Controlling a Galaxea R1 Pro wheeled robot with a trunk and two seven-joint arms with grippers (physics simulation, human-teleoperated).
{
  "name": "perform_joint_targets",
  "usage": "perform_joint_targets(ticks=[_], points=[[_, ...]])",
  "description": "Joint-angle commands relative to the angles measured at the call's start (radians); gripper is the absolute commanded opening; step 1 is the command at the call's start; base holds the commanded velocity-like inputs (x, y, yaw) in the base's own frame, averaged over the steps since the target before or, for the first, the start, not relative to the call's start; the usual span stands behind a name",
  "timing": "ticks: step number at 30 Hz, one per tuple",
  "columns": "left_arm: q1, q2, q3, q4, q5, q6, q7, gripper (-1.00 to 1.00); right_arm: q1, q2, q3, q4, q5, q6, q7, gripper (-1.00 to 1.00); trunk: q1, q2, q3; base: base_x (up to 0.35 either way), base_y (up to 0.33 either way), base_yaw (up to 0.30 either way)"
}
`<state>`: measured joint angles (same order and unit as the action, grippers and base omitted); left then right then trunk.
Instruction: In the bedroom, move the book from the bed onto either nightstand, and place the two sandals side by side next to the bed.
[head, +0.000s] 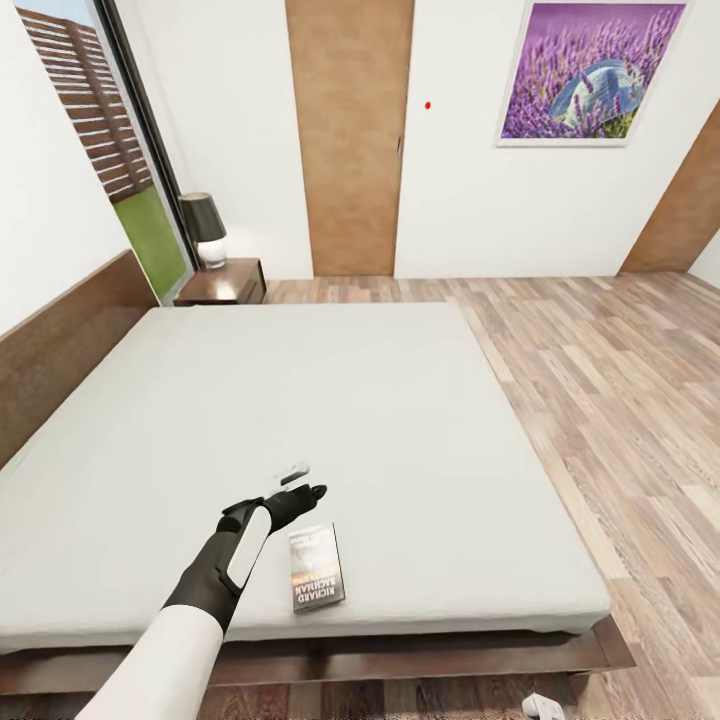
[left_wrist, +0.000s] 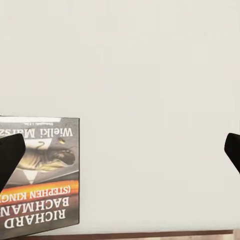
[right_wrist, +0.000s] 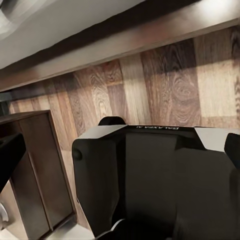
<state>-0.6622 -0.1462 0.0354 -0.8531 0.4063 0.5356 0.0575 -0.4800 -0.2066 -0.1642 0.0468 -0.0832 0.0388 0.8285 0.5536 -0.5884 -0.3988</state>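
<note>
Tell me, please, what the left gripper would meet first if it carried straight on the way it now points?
Probably the bare mattress of the bed. The left gripper, fingers spread, looks down onto it, with the book off beside one finger rather than dead ahead; depth is unclear.

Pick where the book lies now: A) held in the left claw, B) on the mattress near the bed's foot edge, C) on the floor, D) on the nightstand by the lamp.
B: the book lies flat on the mattress beside the open left claw.

Book (head: 316, 567) on grey bed (head: 420, 420)
</note>
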Motion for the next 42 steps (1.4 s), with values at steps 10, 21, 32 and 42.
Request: perform_joint_targets(ticks=[10,21,32,42], points=[[-0.001,-0.001,0.001,-0.002,0.011,-0.001,0.018,1.00,-0.002,0.000,-0.002,0.004,-0.009,0.004,0.004,1.00,0.000,-0.001,-0.017,0.000,0.000,0.000],[-0.001,-0.001,0.004,-0.004,0.013,-0.002,0.016,1.00,-0.002,0.000,-0.002,0.003,-0.009,0.004,0.004,1.00,0.000,-0.001,-0.035,0.000,0.000,0.000],[-0.001,-0.001,0.004,-0.006,0.014,-0.035,0.015,1.00,-0.002,0.000,-0.002,0.003,-0.009,0.004,0.004,1.00,0.000,-0.001,-0.052,0.000,0.000,0.000],[-0.001,-0.001,0.005,-0.006,0.015,-0.037,0.015,1.00,-0.002,0.000,-0.002,0.003,-0.009,0.004,0.004,1.00,0.000,-0.001,-0.068,0.000,0.000,0.000]])
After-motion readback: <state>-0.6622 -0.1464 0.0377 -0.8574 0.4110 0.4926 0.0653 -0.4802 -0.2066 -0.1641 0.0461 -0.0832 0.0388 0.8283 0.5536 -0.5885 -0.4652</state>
